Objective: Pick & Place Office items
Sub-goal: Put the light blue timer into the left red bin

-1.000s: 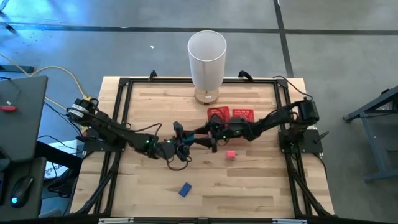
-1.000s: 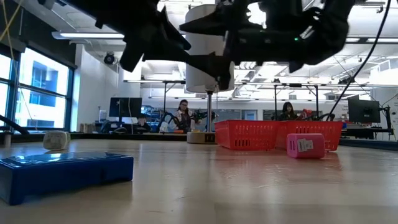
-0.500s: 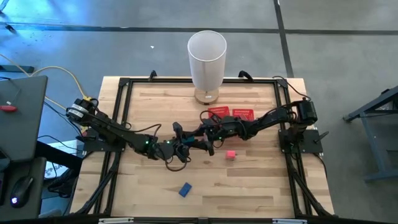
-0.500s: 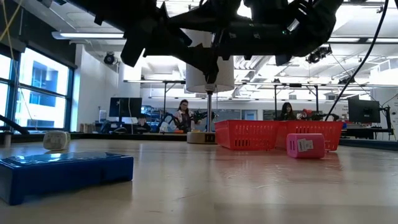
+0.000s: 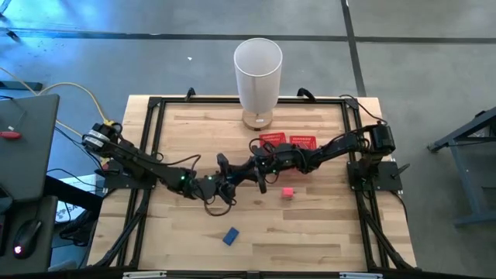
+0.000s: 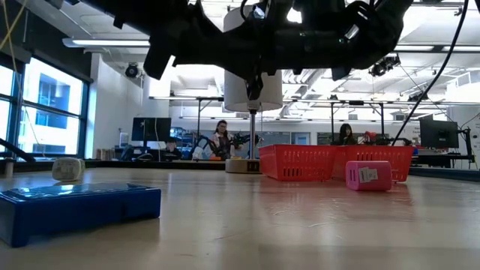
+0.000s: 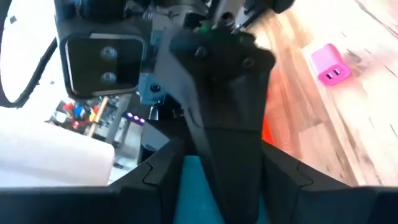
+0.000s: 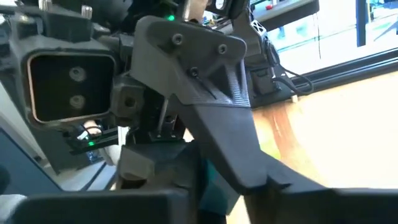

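Note:
Above the table's middle my two grippers meet tip to tip. My left gripper (image 5: 227, 181) comes from the left and is shut on a small teal piece (image 7: 186, 186). My right gripper (image 5: 245, 173) comes from the right and is shut on the same teal piece (image 8: 209, 178). Both point about level, well above the wood. The arms hide the piece in the high and low views. A pink piece (image 5: 287, 193) and a blue piece (image 5: 231, 236) lie flat on the table. The red mesh tray (image 5: 288, 142) stands behind the right arm. My left gripper has the teal piece (image 7: 184, 180) between its two fingers (image 7: 152, 177), coming level from the table's left. The piece is clear of the table; which part is held is hidden by the right gripper's finger. My right gripper closes on the same piece (image 8: 211, 174) from the opposite side, coming level from the table's right. One of its fingers (image 7: 230, 143) lies over the piece between the left gripper's fingers. The exact place of contact is hidden by the left gripper's finger (image 8: 211, 93).
A tall white cylinder (image 5: 258, 74) stands at the far edge, behind the tray. A small whitish thing (image 6: 67, 169) shows at the far left in the low view. A black frame (image 5: 151, 124) borders the table. People sit at desks in the room beyond.
My right gripper has moved a little toward the left gripper, rolled its wrist, and shut its fingers around the teal piece that the left gripper holds. The left gripper has kept still, and the piece stays clear of the table.

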{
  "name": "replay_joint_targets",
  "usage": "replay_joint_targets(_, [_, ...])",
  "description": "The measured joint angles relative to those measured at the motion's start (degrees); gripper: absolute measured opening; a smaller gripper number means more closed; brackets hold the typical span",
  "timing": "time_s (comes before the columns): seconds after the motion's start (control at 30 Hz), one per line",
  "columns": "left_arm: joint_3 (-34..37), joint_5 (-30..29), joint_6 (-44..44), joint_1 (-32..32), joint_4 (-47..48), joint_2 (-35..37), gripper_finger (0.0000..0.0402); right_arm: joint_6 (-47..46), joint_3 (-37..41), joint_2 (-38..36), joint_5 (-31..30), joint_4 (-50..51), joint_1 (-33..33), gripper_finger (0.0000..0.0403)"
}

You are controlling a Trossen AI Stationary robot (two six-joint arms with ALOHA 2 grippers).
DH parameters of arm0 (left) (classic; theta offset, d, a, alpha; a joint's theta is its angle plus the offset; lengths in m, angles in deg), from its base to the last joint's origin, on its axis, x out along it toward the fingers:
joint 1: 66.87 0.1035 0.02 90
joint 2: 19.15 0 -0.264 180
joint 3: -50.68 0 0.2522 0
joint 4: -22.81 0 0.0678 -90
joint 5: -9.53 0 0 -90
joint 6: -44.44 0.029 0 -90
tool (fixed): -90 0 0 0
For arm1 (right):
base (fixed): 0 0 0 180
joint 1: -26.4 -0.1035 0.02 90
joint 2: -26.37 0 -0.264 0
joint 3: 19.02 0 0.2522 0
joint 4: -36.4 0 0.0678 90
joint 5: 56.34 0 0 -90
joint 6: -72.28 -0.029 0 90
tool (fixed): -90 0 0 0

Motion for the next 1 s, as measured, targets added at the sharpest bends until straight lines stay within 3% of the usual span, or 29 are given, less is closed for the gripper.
replay_joint_targets(0.13, [0.0, 1.7, 2.0, -0.2, -0.3, 0.0, 0.0177, 2.5, 0.0, 0.0, 0.5, 0.4, -0.2, 0.0047])
replay_joint_targets(0.3, [0.0, 2.3, 0.5, -1.1, -1.2, 0.0, 0.0217, 6.2, 0.0, 0.0, 0.4, 1.4, -0.9, 0.0044])
replay_joint_targets(0.67, [0.0, 2.9, -4.6, -3.4, -2.9, 0.0, 0.0225, 11.6, -0.1, -0.9, -8.8, 7.3, -3.2, 0.0044])
replay_joint_targets(1.0, [0.0, 3.0, -15.8, -4.7, -2.7, -0.1, 0.0226, 13.4, -0.1, -0.9, -18.3, 14.0, -3.9, 0.0044])
